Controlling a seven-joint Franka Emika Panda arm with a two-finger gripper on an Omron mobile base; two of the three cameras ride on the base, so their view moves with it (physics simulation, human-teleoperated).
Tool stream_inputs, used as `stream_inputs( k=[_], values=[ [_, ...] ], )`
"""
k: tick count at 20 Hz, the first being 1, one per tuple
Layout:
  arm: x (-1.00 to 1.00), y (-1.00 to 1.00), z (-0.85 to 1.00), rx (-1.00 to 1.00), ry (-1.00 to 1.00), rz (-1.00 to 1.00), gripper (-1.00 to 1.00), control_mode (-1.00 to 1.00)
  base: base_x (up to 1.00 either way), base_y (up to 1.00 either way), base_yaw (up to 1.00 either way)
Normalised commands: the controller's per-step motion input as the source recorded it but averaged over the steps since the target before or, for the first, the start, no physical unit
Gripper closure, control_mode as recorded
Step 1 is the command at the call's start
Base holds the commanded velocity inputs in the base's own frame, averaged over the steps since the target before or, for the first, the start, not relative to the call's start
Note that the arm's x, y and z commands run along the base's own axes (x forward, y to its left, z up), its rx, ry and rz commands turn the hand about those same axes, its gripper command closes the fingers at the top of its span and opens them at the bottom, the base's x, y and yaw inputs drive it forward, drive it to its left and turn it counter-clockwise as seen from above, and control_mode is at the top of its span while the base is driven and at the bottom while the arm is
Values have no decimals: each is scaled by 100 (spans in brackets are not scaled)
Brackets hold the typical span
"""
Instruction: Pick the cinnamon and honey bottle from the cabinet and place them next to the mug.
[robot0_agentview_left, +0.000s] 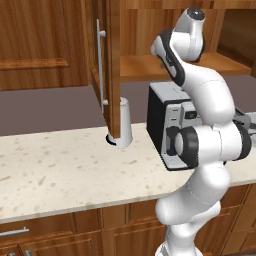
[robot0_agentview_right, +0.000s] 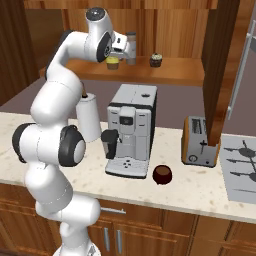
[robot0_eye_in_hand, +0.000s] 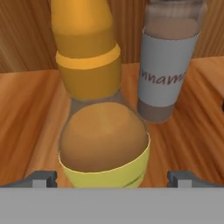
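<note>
Kid: Gripper (robot0_eye_in_hand: 112, 179) first! What is it doing?

Helper: Its two tips (robot0_eye_in_hand: 43, 178) stand wide apart, one on each side of a yellow-wrapped cupcake. They hold nothing yet. The cupcake sits right between them, and the honey bottle stands behind it.

Kid: Where is the honey?

Helper: On the shelf of the cabinet (robot0_agentview_right: 150, 75), high above the counter (robot0_agentview_right: 200, 192). In the right base view the gripper (robot0_agentview_right: 118, 50) is up there with it. The arm reaches that high because the shelf is up on the wall.

Kid: What is next to the honey?

Helper: Going left to right on the shelf: the honey bottle (robot0_agentview_right: 113, 62) with the yellow-wrapped cupcake in front, then the cinnamon (robot0_agentview_right: 131, 47) just beside it, then a small dark cupcake (robot0_agentview_right: 156, 60) a bit apart.

Kid: And down below?

Helper: Left to right: a white roll of paper (robot0_agentview_right: 91, 117), the coffee machine (robot0_agentview_right: 131, 130), the mug (robot0_agentview_right: 162, 174), and the toaster (robot0_agentview_right: 199, 141). The mug is near the machine's front, well below the shelf.

Kid: How many of each?

Helper: One honey bottle, one cinnamon, one mug, one gripper. Both bottles are still on the shelf.
</note>
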Motion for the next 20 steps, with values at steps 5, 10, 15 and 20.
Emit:
stream_inputs(
  k=[5, 10, 15, 20],
  values=[
    [24, 0, 0, 0, 0, 0, -100, -100, 0, 0, 0],
    [0, 0, 0, 0, 0, 0, 100, -100, 0, 0, 0],
    [0, 0, 0, 0, 0, 0, 100, -100, 0, 0, 0],
    [-32, 0, 0, 0, -1, 0, 100, -100, 0, 0, 0]
  ],
)
